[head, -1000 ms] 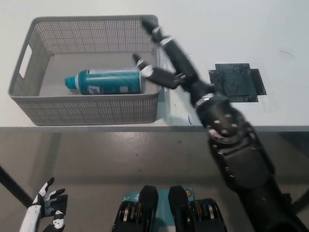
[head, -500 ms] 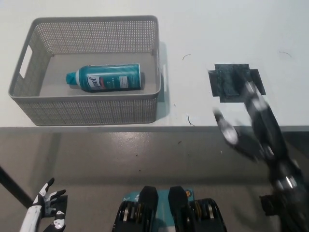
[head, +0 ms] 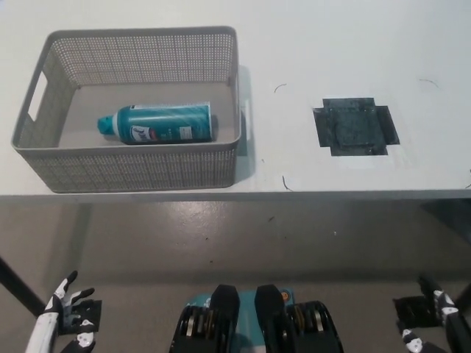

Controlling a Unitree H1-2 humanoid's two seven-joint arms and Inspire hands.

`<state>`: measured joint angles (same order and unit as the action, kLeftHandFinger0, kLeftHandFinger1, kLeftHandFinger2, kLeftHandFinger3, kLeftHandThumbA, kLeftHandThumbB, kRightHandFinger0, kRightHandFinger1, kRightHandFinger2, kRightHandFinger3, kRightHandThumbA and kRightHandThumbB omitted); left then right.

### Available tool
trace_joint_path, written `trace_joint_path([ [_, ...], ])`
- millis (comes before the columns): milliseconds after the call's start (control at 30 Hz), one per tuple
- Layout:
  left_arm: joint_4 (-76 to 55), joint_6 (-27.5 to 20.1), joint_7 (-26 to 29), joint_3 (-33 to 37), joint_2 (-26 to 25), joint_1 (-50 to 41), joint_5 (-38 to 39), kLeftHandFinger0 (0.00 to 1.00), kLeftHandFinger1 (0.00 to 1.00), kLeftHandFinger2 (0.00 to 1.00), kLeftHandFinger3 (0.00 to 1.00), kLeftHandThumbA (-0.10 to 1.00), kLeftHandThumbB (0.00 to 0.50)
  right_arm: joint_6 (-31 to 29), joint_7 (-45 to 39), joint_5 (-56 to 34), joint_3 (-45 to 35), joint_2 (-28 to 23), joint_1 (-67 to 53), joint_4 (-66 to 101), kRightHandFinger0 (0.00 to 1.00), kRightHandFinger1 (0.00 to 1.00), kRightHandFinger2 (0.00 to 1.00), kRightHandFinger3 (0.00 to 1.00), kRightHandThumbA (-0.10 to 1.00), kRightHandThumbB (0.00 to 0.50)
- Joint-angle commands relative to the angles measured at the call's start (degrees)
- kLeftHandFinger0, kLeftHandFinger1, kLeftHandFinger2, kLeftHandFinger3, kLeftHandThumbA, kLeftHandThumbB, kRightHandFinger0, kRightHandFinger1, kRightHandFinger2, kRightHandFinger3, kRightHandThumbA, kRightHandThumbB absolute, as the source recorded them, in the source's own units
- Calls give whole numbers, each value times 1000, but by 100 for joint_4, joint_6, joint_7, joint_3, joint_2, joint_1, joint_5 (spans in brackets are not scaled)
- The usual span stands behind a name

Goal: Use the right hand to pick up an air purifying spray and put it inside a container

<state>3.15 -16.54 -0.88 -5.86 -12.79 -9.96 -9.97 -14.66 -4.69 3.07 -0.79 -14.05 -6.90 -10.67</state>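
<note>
Lying on its side in the grey perforated plastic basket (head: 44, 158), the teal spray can (head: 158, 123) looks delivered; black right hand (head: 434, 323) hangs low, empty, fingers spread, white left hand (head: 62, 312) likewise.

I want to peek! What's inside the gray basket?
Inside the gray basket lies one teal spray can on its side, cap pointing left. The near wall hides a strip of the floor, so anything tiny there can't be seen.

Lighting: bright, even, overhead. Table (head: 353, 51) near-overexposed toward 12 o'clock. Soft shadow right of basket (head: 132, 158). Floor dimmer. Focus slightly soft; slight motion blur on right hand.
</note>
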Motion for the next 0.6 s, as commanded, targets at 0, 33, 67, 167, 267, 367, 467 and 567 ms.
trace_joint_path([
  [0, -31, -258, 68, -26, -79, 82, 71, 631, 761, 811, 1000, 136, 231, -500, -92, -487, -131, 98, 209, -4, 1000, 1000, 1000, 1000, 559, 452],
  [33, -60, -215, 54, -29, -87, 69, 68, 630, 762, 814, 1000, 143, 231, -573, -98, -386, -95, 94, 214, -27, 1000, 1000, 1000, 1000, 545, 452],
  [67, -49, -233, 58, -35, -89, 74, 70, 626, 762, 813, 1000, 148, 237, -634, -79, -249, -63, 63, 212, -44, 1000, 1000, 1000, 1000, 539, 471],
  [167, -28, -266, 64, -44, -76, 82, 107, 627, 761, 805, 1000, 147, 238, -660, -60, -206, -87, 51, 210, -60, 1000, 1000, 1000, 1000, 553, 473],
  [267, -63, -201, 51, -53, -85, 69, 112, 637, 772, 800, 1000, 178, 240, -667, -55, -231, -118, 53, 247, -116, 1000, 1000, 1000, 1000, 580, 482],
  [367, -85, -207, 69, -67, -103, 45, 69, 637, 770, 798, 1000, 192, 237, -715, -57, -225, -106, 68, 275, -120, 1000, 1000, 1000, 1000, 540, 465],
  [467, -82, -219, 83, -79, -99, 36, 44, 648, 776, 806, 1000, 140, 233, -700, -87, -237, -95, 59, 285, -110, 1000, 1000, 1000, 1000, 530, 471],
  [567, -56, -247, 104, -87, -85, 47, 37, 648, 768, 793, 1000, 176, 247, -674, -90, -226, -94, 51, 293, -121, 1000, 1000, 1000, 1000, 547, 487],
])
